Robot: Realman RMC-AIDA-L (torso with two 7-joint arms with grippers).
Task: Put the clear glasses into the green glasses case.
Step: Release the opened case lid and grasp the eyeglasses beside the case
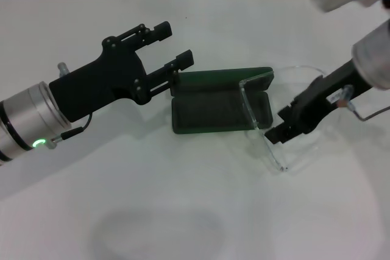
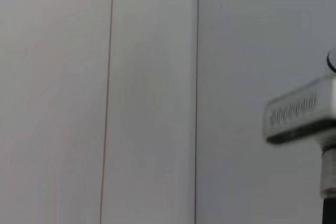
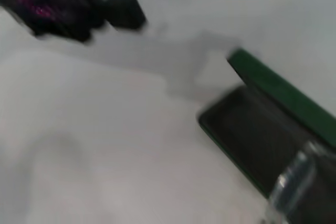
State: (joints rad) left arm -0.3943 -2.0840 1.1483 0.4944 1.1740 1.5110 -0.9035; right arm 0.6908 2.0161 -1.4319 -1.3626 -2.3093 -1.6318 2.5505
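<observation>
Case open, glasses not yet in. That is my reading from the head view.

The green glasses case [image 1: 219,108] lies near the middle of the table [image 1: 183,211], lid tipped up on the far side, dark lined tray facing up and holding nothing fully seated.

My right gripper [image 1: 281,127] sits just off the case's right end, low over the table, part open at the clear glasses [image 1: 259,123]. The frame rests on the case and table, free of the gripper; the fingertips themselves are hard to separate from the clear plastic. One clear part of the frame stands upright over the tray's right end, another part trails off towards the near edge of the table, outside the case. So the glasses straddle the case's right rim, partly over it, mostly out.

My left gripper [image 1: 164,59] hovers at the case's left end, fingers apart, gripping nothing; one finger is close to the lid's left corner, contact I cannot tell.

The right wrist view shows tray and lid with clear plastic at the tray's end. The left wrist view shows no task things.

Left to do, in my judgement: grip the frame, swing it lengthwise over the tray, lower it in, release.
</observation>
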